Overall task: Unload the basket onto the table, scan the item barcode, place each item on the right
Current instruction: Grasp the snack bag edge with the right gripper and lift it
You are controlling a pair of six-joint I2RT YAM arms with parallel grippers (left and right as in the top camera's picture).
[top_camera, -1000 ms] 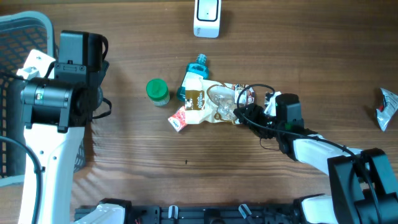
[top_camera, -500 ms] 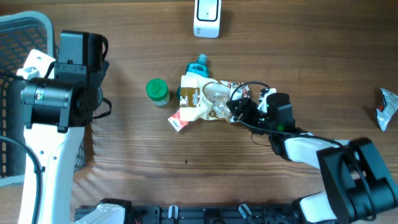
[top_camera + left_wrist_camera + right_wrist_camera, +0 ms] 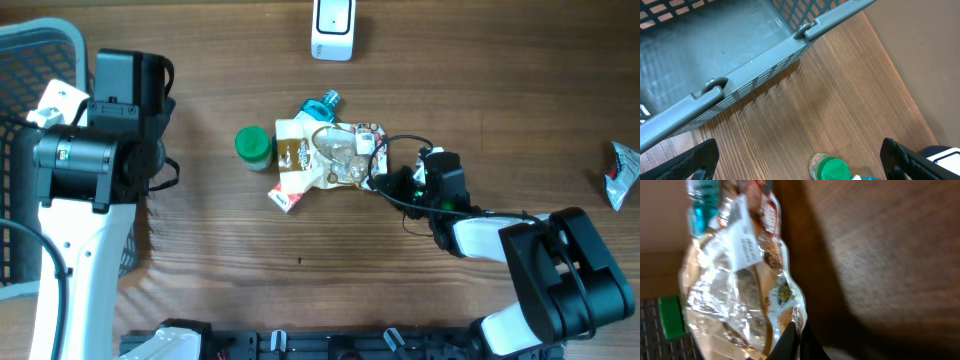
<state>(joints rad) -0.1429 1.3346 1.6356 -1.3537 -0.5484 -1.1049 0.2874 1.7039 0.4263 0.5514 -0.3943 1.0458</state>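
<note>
Crinkly clear plastic, the snack bag (image 3: 325, 160) looks light, limp and slippery; the right gripper (image 3: 378, 180) seems clamped on its edge seam.

The grey plastic basket (image 3: 715, 55) filled the upper left, its slotted wall and thick rim running on a slant from the lower left edge up to the top right. Two small clips sat on that rim, one low on the left (image 3: 714, 83) and one near the top (image 3: 806, 30). Below the rim lay the wooden table (image 3: 840, 100), grain running diagonally, with the basket's shadow along it. A jar with a green lid (image 3: 832, 169) stood at the bottom edge, a scrap of blue just right of it. A white object (image 3: 946, 155) showed in the lower right corner. The left gripper (image 3: 799, 161) was spread wide, its black fingers (image 3: 696, 161) at the two bottom corners, touching nothing.
</note>
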